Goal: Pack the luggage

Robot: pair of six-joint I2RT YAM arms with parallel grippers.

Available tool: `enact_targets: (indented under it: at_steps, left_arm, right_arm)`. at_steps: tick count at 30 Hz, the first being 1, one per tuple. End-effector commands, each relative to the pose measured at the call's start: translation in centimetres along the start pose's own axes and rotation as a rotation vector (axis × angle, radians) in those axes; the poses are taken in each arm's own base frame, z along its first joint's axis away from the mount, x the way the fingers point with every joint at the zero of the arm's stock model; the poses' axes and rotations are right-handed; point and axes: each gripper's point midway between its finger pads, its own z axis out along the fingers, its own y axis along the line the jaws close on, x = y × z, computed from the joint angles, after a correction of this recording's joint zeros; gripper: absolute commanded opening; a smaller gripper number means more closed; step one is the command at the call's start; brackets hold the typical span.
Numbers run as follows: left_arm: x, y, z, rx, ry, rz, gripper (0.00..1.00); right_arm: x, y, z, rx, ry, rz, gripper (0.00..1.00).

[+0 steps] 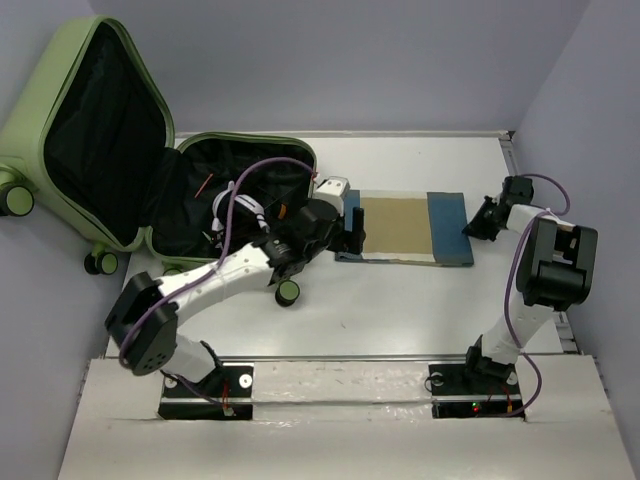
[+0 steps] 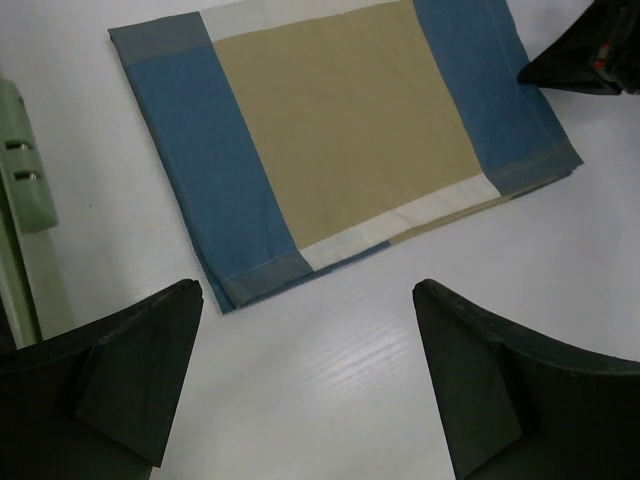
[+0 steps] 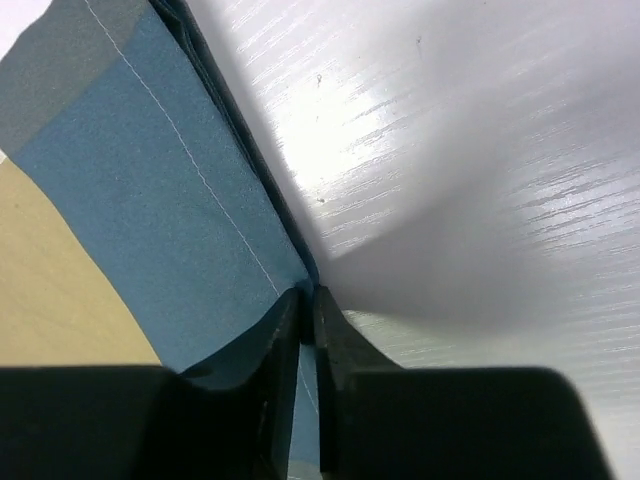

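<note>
The luggage (image 1: 30,135) is a light olive-green suitcase lying open at the far left, its black-lined lid propped up; its green edge shows in the left wrist view (image 2: 25,170). A folded blue, tan and white cloth (image 1: 405,228) lies flat on the table to its right. My left gripper (image 1: 352,232) is open and empty, just short of the cloth's (image 2: 345,130) left edge, with bare table between the fingers (image 2: 308,300). My right gripper (image 1: 478,225) is shut on the cloth's (image 3: 150,200) right blue edge (image 3: 308,295).
White items and cables (image 1: 240,210) lie in the suitcase's lower half. The white camera housing on my left gripper shows by the cloth's far left corner. A suitcase wheel (image 1: 288,292) sticks out under my left arm. Walls enclose the table on three sides.
</note>
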Motion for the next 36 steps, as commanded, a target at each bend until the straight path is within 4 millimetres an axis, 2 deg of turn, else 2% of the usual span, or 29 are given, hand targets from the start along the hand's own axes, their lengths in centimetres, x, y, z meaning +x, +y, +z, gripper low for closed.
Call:
enact_targets:
  at_steps: [1,2,3,4,6,7,8,9,10,11,12,15,16,18,21,24,25,26,30,32,35,36]
  left_arm:
    - [-2.3,-0.8,3.0,-0.07,-0.02,0.093,0.99]
    - [-2.2,-0.5,4.4,-0.112,-0.001,0.107,0.99]
    - [-2.2,-0.4,5.1,-0.129,-0.001,0.113,0.99]
    - [-0.9,0.1,6.3,-0.158,0.036,0.129,0.99]
    - [-1.1,-0.2,7.3,-0.172,0.053,0.14,0.99]
    - [0.2,0.3,8.3,-0.204,0.09,0.164,0.99]
    - [-0.4,0.0,8.7,-0.211,0.08,0.166,0.99]
    - [-0.3,0.1,9.1,-0.222,0.086,0.172,0.99]
    - [0.8,0.6,10.1,-0.242,0.11,0.188,0.99]
    - [0.4,0.8,10.4,-0.271,0.104,0.194,0.99]
    - [1.3,1.3,11.2,-0.295,0.123,0.202,0.99]
    - [1.4,1.6,12.2,-0.319,0.123,0.203,0.99]
    - [2.3,1.9,13.0,-0.323,0.143,0.207,0.99]
    - [2.1,1.9,13.7,-0.332,0.155,0.203,0.99]
    - [2.8,2.3,15.4,-0.337,0.179,0.202,0.98]
    - [3.4,3.2,17.1,-0.34,0.203,0.193,0.95]
    - [4.2,4.0,17.9,-0.351,0.223,0.191,0.95]
    - [3.6,4.3,18.3,-0.365,0.222,0.188,0.94]
    - [4.1,5.7,19.9,-0.345,0.248,0.152,0.92]
    - [4.0,5.8,20.7,-0.318,0.261,0.14,0.89]
    - [5.4,6.5,21.7,-0.318,0.307,0.148,0.86]
    - [5.1,6.4,22.1,-0.305,0.304,0.142,0.84]
  right_arm:
    - [5.1,-2.9,0.3,0.119,0.146,0.028,0.13]
    - [5.4,-3.0,0.3,0.125,0.143,0.033,0.07]
    - [4.9,-3.0,-0.2,0.129,0.116,0.033,0.07]
    - [4.3,-3.5,-0.5,0.164,0.083,0.032,0.07]
    - [4.3,-4.3,-1.2,0.207,0.048,0.042,0.07]
    - [3.0,-4.9,-2.4,0.257,-0.018,0.04,0.07]
    - [2.7,-5.0,-3.0,0.267,-0.047,0.054,0.07]
    - [2.3,-4.8,-4.3,0.268,-0.092,0.062,0.07]
    - [1.9,-4.9,-5.0,0.273,-0.128,0.068,0.07]
    - [1.8,-4.8,-5.5,0.27,-0.15,0.078,0.07]
    - [1.8,-4.8,-6.4,0.265,-0.184,0.081,0.07]
    - [1.9,-4.8,-7.2,0.258,-0.21,0.082,0.07]
    - [2.1,-4.7,-7.3,0.249,-0.215,0.082,0.07]
    - [2.0,-4.3,-7.5,0.226,-0.224,0.087,0.07]
    - [2.3,-3.7,-7.3,0.188,-0.22,0.09,0.07]
    - [2.8,-3.4,-7.0,0.159,-0.212,0.093,0.07]
    - [2.8,-3.2,-6.9,0.148,-0.215,0.09,0.07]
    - [3.1,-3.3,-6.8,0.144,-0.211,0.093,0.07]
    - [3.2,-3.0,-6.7,0.123,-0.209,0.094,0.07]
    - [3.2,-2.9,-6.7,0.117,-0.213,0.095,0.07]
    - [3.3,-2.9,-6.7,0.115,-0.218,0.095,0.07]
    - [3.3,-2.9,-6.7,0.116,-0.22,0.095,0.07]
